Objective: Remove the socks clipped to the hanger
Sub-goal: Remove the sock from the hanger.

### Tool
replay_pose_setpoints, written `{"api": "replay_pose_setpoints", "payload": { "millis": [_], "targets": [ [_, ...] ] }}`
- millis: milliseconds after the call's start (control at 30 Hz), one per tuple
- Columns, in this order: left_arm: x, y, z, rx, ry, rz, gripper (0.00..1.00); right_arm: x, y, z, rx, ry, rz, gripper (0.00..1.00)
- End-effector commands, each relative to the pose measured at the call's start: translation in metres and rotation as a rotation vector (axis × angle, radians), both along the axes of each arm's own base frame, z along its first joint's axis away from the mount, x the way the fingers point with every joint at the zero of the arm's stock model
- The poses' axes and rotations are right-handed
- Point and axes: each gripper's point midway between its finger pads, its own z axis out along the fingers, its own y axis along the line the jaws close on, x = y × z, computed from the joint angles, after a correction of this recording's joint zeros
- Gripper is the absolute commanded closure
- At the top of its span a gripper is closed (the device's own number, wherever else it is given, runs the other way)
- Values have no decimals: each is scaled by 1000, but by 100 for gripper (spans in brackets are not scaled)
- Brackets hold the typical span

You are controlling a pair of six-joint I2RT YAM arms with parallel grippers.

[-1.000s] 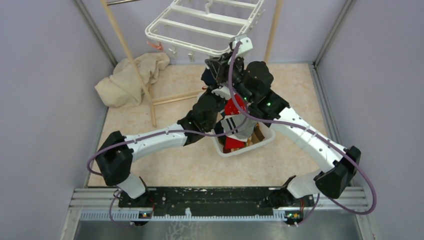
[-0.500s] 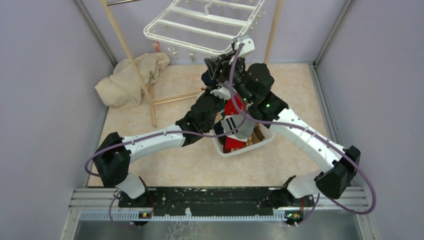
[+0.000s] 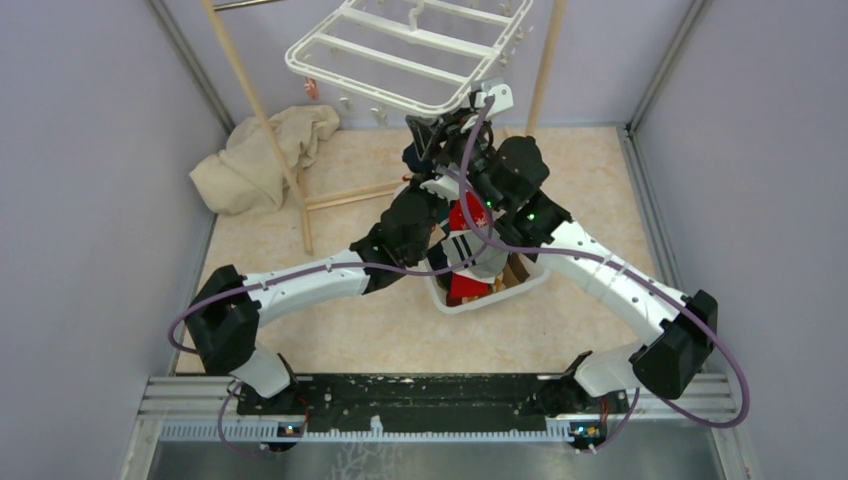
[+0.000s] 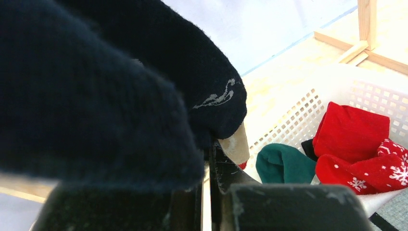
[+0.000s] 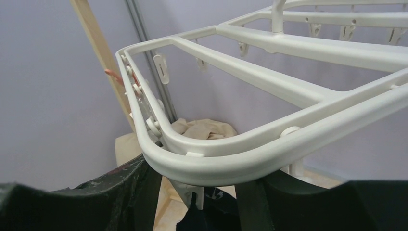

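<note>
Our left gripper (image 4: 208, 161) pinches the navy sock (image 4: 120, 96), which hangs straight down under the hanger's (image 5: 231, 163) near rim; our right gripper (image 5: 195, 192), jaws wide, straddles the clip under that rim just above it

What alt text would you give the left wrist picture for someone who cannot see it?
A dark navy sock fills the view, pinched in the left end effector; beyond it, a white basket holds red socks and a green sock.
</note>
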Motion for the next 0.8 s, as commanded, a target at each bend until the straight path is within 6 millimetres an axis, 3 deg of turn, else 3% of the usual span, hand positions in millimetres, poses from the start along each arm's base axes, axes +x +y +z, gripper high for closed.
{"api": "replay_pose_setpoints", "payload": {
  "millis": [0, 367, 433, 633, 667, 767],
  "targets": [
    [-5, -1, 14, -40, -20, -20, 94, -16, -10, 38, 102, -88, 14, 50],
    [-5, -2, 13, -39, -16, -25, 94, -16, -8, 38, 134, -101, 23, 88],
    [-5, -1, 11, -35, -14, -23, 94, -15, -9, 37, 133, -99, 17, 100],
    [-7, 3, 12, -43, -12, -20, 94, -15, -13, 34, 128, -83, 2, 100],
    [-8, 3, 13, -47, -10, -23, 94, -14, -15, 33, 124, -74, -6, 97],
    [-11, 3, 13, -58, 4, -40, 94, -13, -20, 27, 103, -39, -26, 45]
  ]
}}
